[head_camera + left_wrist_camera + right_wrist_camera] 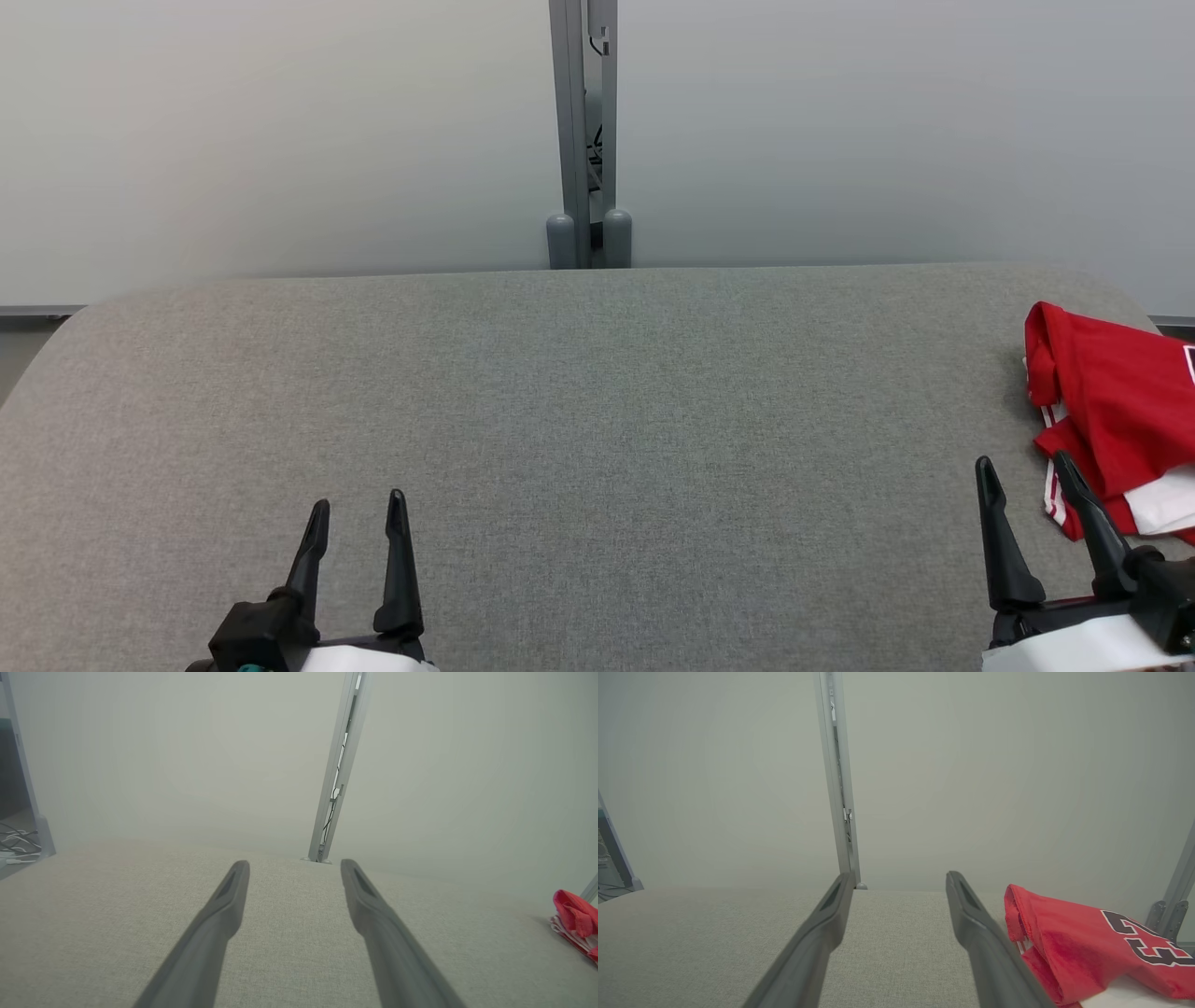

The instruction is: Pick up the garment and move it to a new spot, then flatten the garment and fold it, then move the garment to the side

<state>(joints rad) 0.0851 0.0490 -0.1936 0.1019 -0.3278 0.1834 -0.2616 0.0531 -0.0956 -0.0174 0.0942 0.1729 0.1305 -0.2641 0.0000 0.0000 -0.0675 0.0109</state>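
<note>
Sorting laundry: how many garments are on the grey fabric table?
1: a crumpled red jersey with white trim at the table's right edge, beside the right gripper. It runs off-frame, so more may be hidden.

Probably robot lab or test cell, not home. Plain pale partition panels (280, 140) close off back, joined by grey metal post (569, 121) with wiring (596, 149) run in its gap. Grey fabric-covered work table (597, 392) stands against them. Loose cables (16, 841) lie on floor at left, blurred.
</note>
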